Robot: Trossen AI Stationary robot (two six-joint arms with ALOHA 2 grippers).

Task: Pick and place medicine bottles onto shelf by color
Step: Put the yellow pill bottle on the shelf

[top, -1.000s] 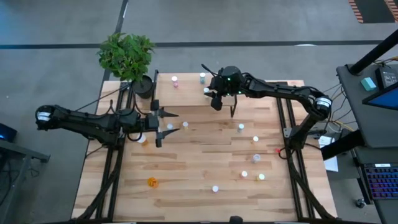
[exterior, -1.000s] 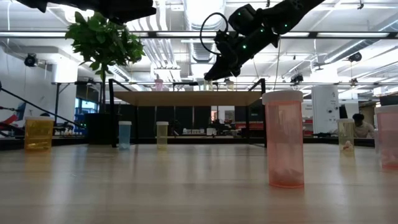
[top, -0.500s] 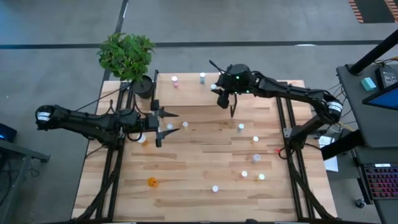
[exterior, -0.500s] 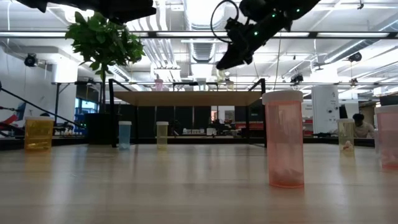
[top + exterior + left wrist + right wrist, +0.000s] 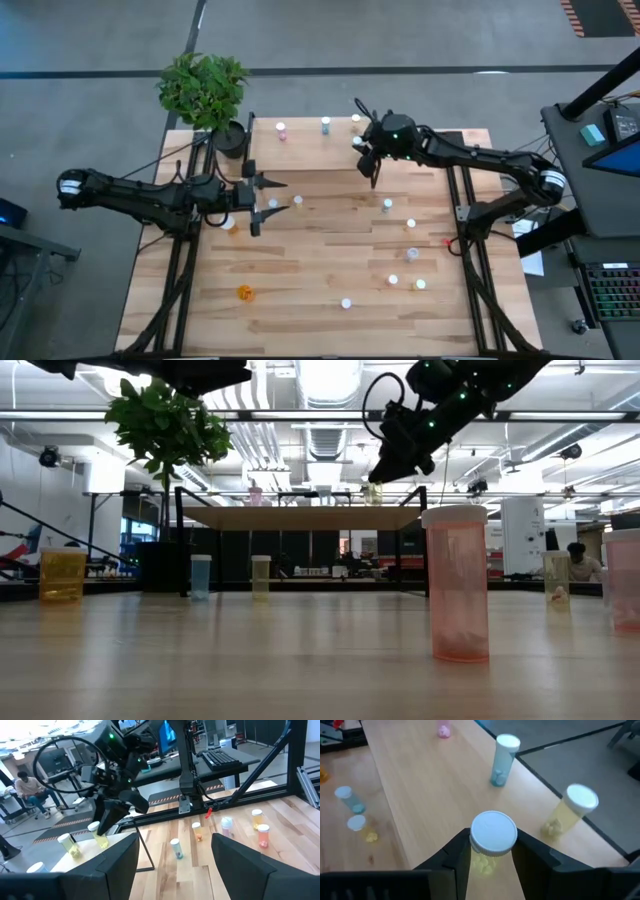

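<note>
An open workshop with ceiling lights and desks is stretching out behind the wooden table (image 5: pixel 300 290), and a person is sitting far back in the room. A potted plant (image 5: pixel 204 88) is standing at the table's far left corner, and the shelf (image 5: pixel 300 150) is sitting just beside the plant, running along the table's far edge.

The right gripper (image 5: pixel 490 851) is hovering over the right part of the shelf, its fingers pinching a yellowish bottle (image 5: pixel 490 842) with a white cap (the bottle is sitting snugly between the two dark fingers). In the low view the same bottle (image 5: pixel 373 492) is hanging just above the shelf top, though contact cannot be judged. Three more bottles are standing on the shelf: a pink one (image 5: pixel 281 129), a blue one (image 5: pixel 326 125) beside it, and a yellowish one (image 5: pixel 356 121) just beside the held bottle.

The left gripper (image 5: pixel 278 194) is waiting over the table, in front of the shelf's left end, with its fingers spread and holding nothing.

The other medicine bottles are standing on the table in front of the shelf, most of them towards its right end, and an orange one (image 5: pixel 244 292) is standing well apart near the front left
</note>
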